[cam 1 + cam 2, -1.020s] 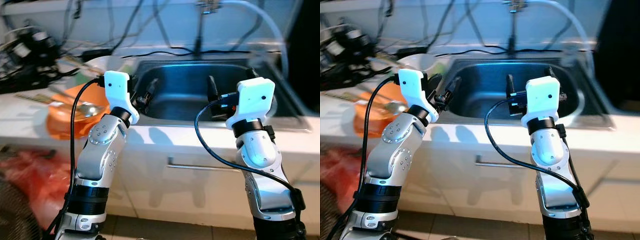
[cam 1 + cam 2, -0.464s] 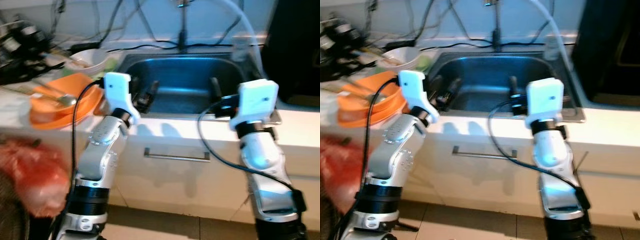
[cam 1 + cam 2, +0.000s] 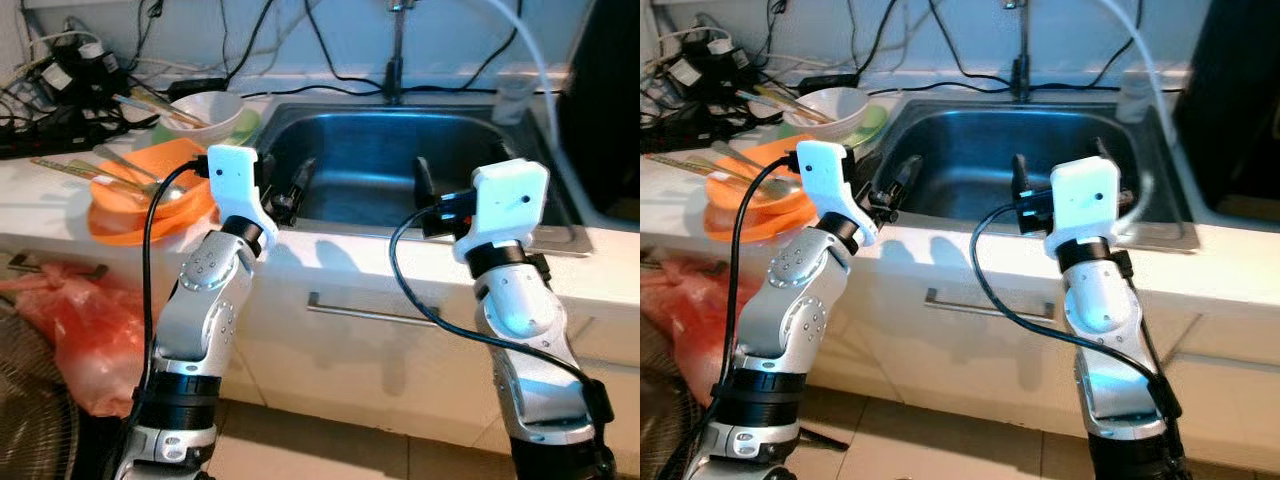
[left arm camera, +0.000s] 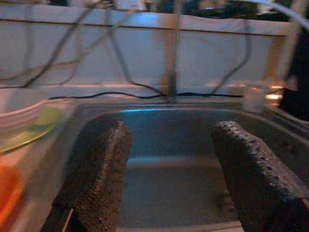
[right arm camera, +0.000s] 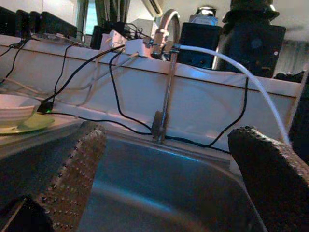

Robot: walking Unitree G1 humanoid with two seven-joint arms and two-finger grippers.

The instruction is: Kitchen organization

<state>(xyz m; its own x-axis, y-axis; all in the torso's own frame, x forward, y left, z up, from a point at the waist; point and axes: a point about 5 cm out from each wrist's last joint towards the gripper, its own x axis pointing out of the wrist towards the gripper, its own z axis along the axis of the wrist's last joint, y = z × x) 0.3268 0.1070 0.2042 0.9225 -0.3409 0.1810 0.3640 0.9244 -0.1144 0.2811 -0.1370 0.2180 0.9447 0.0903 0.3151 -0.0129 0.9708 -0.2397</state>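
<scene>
A steel sink (image 3: 400, 150) is set into the white counter in front of me, with a faucet (image 3: 397, 50) at its back. My left gripper (image 3: 290, 190) hovers at the sink's front left rim, open, nothing between its fingers (image 4: 96, 164). My right gripper (image 5: 169, 135) is held over the sink's front edge, open and holding nothing. To the left on the counter lie stacked orange plates (image 3: 120, 215) with a spoon (image 3: 165, 190) and chopsticks on them. Behind them a white bowl (image 3: 205, 110) rests on a green plate (image 3: 872, 120).
Cables and power strips (image 3: 70, 75) crowd the counter's back left. A white hose (image 3: 540, 70) arcs over the sink's right side beside a clear cup (image 3: 513, 100). Below are a drawer handle (image 3: 370, 312), a red plastic bag (image 3: 90, 330) and a fan (image 3: 30, 420).
The whole view has swung and sharpened as the camera moved. Both grippers hold the same open pose at the sink's front.
</scene>
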